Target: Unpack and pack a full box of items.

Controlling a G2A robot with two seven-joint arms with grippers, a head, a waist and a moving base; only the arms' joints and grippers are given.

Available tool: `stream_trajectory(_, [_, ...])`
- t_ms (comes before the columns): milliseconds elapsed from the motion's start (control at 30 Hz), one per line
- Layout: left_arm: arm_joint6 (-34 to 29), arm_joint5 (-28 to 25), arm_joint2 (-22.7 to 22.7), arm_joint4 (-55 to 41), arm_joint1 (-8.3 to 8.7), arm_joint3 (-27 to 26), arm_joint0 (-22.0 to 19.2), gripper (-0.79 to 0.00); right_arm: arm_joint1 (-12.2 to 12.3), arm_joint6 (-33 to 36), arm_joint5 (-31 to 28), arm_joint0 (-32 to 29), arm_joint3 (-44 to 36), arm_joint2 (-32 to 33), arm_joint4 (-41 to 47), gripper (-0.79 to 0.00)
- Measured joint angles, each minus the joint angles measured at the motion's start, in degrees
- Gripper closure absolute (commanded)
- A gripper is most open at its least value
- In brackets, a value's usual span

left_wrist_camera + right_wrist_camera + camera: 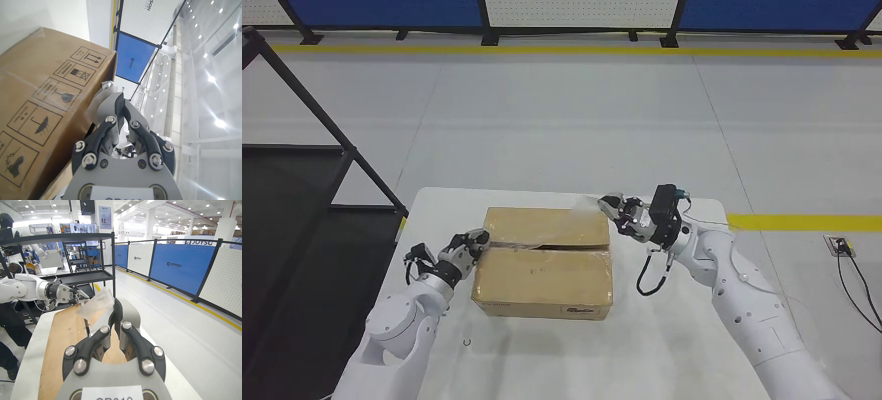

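The box (545, 262) sits mid-frame on the white surface (672, 340), flaps down along a centre seam. At its upper right corner the right pincer (609, 204) is pinched tight on a strip of clear tape (585, 207) (crumpled, lifted off the cardboard). At the box's left end the left pincer (472, 242) is closed as well, with clear tape bunched at its tips by the top edge.
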Motion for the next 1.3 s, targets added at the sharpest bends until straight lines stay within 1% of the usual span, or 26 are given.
stream_trajectory(233, [-0.5, 0.6, 0.7, -0.4, -0.19, 2.1, -1.0, 0.0, 0.0, 1.4, -0.6, -0.2, 0.2, -0.3, 0.2, 0.0])
stream_trajectory(467, [-0.7, 0.8, 1.1, -0.2, -0.32, 3.2, -1.6, 0.0, -0.2, 1.6, -0.6, 0.3, 1.2, -1.2, -0.4, 0.0])
stream_trajectory(600, [-0.8, 0.7, 1.2, 0.0, -0.37, 3.2, -1.8, 0.0, -0.3, 0.2, -0.3, 0.4, 1.5, -1.5, -1.4, 0.0])
stream_trajectory(767, [-0.7, 0.3, 1.0, 0.3, -0.39, 2.1, -1.4, 0.0, -0.3, -2.0, 0.8, 0.3, 2.1, -1.7, -2.3, 0.0])
stream_trajectory(900, [-0.6, 0.6, 0.9, 0.4, -0.4, 1.7, -1.2, 0.0, -0.4, -1.6, 0.4, 0.7, 3.1, -1.8, -2.0, 0.0])
stream_trajectory(1100, [-0.6, 1.2, 1.0, 0.3, -0.49, 2.7, -1.8, 0.0, -0.6, -1.0, -0.4, 1.2, 4.6, -2.5, -2.0, 0.0])
stream_trajectory(1133, [-0.6, 1.2, 1.1, 0.3, -0.52, 2.9, -1.9, 0.0, -0.6, -0.9, -0.6, 1.3, 4.8, -2.6, -2.1, -0.04])
stream_trajectory(1167, [-0.6, 1.3, 1.1, 0.3, -0.53, 3.0, -2.0, 0.0, -0.6, -0.9, -0.7, 1.4, 5.0, -2.7, -2.2, -0.114])
stream_trajectory(1200, [-0.5, 1.3, 1.1, 0.3, -0.55, 3.0, -2.0, 0.0, -0.6, -0.9, -0.8, 1.5, 5.2, -2.7, -2.2, -0.268])
stream_trajectory(1233, [-0.5, 1.4, 1.2, 0.3, -0.56, 3.1, -2.1, 0.0, -0.7, -0.9, -0.8, 1.5, 5.4, -2.8, -2.2, -0.302])
stream_trajectory(1300, [-0.6, 1.5, 1.2, 0.4, -0.58, 3.1, -2.2, 0.0, -0.7, -0.8, -1.0, 1.7, 5.7, -2.9, -2.4, -0.299])
